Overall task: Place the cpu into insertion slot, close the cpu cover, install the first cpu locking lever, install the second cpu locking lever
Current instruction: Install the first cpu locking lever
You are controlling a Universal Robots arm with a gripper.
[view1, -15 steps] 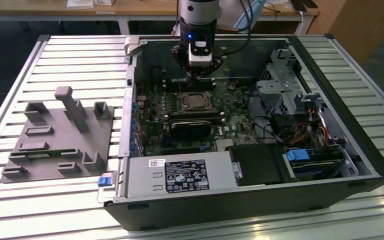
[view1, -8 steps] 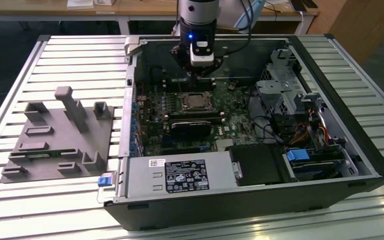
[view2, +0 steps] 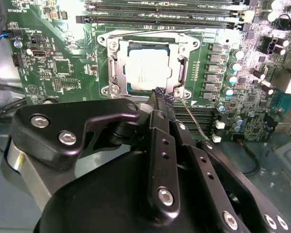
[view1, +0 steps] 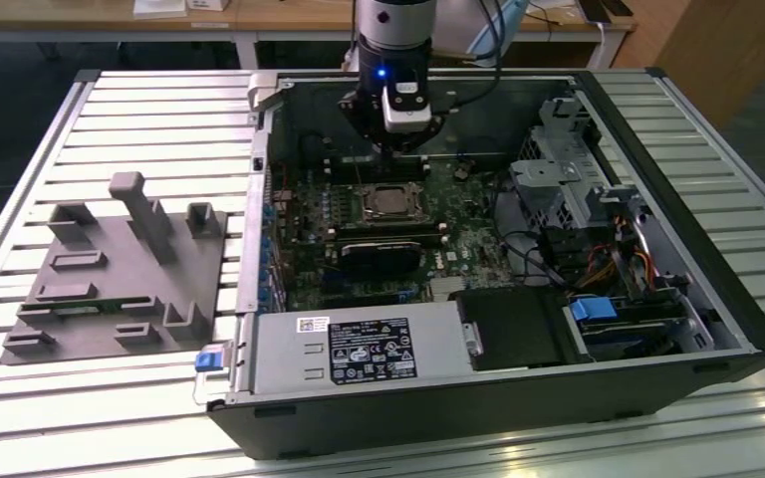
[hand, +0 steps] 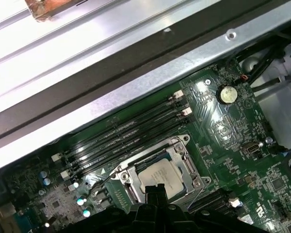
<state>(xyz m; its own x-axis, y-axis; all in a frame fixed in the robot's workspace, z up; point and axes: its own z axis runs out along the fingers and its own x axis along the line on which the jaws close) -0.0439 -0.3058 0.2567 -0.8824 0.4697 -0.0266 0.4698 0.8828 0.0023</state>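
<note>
Second wrist view: cpu (view2: 148,68) under cpu cover (view2: 113,68) in insertion slot (view2: 136,89), gripper (view2: 161,95) closed.

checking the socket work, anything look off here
One thin silver wire lever sticks out at an angle from the silvery metal cover frame, not lying flat along it; the silver-grey square cpu sits straight.

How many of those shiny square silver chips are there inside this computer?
1. The small square silver-topped chip sits in the silvery-rimmed socket on the green circuit board, close to the tip of the black pincer. More could be hidden beneath the pincer.
</note>
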